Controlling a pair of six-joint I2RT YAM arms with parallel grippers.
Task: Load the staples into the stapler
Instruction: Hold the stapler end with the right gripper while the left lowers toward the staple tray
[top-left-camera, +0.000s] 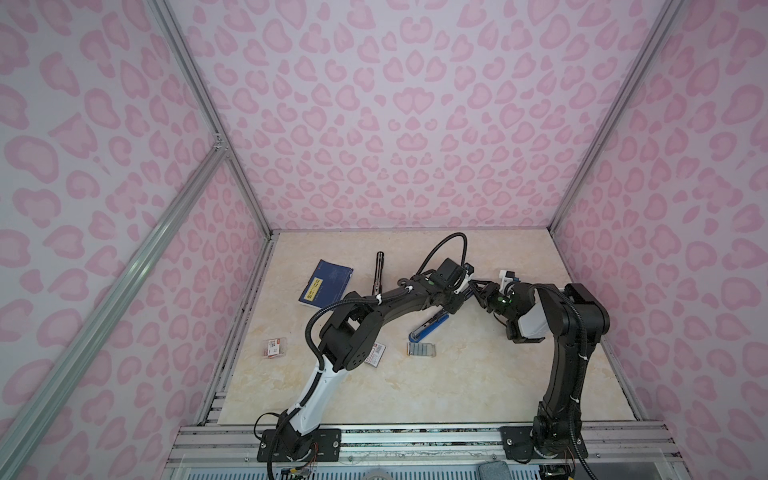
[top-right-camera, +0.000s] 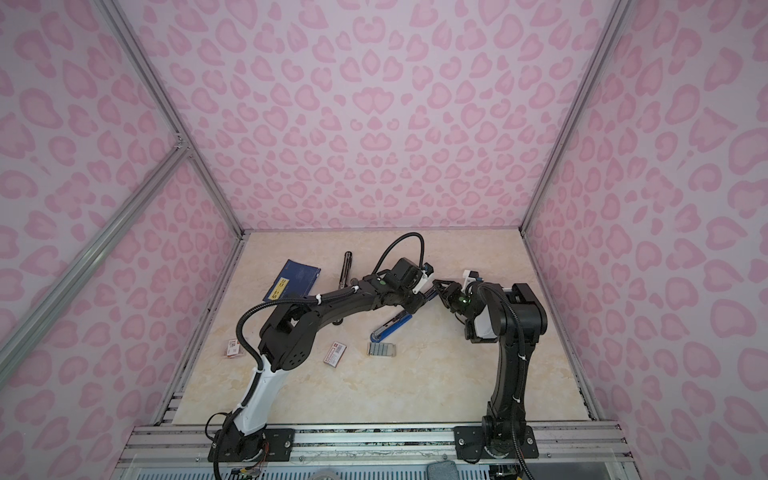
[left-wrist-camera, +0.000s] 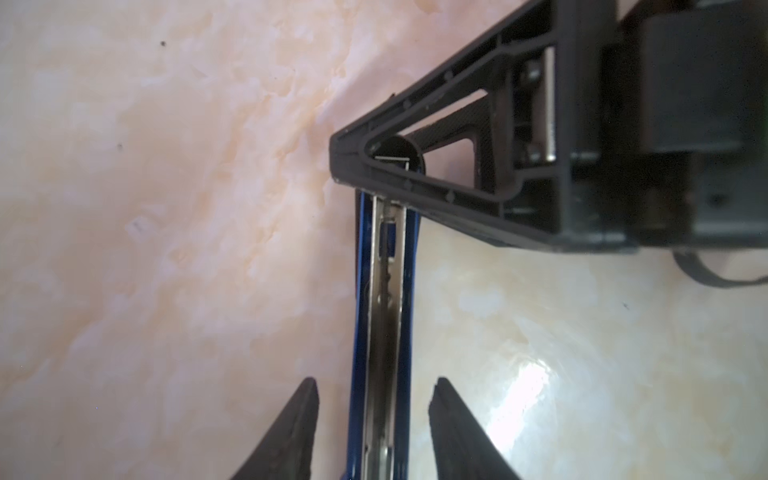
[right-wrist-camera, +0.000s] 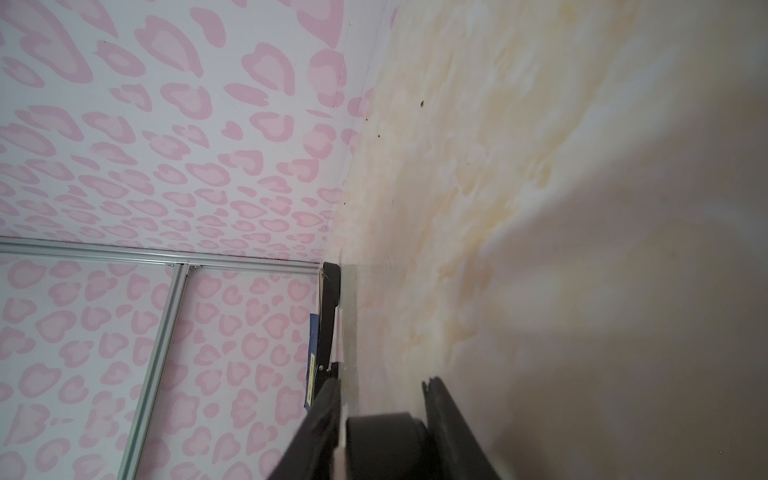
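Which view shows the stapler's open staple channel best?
Left wrist: the stapler runs lengthwise through frame, silver channel plain between blue sides. In both top views it is small, middle hidden under the left arm. Right wrist shows only a black rounded part, possibly its end.

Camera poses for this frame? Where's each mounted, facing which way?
Both top views: high above the arm bases, facing down onto the table; left arm, right arm show whole.
Left wrist: down along the open blue stapler; left gripper fingertips show.
Right wrist: low, rolled, across the table toward the wall; right gripper fingers show.
Shared: stapler and right gripper in left wrist and top views.
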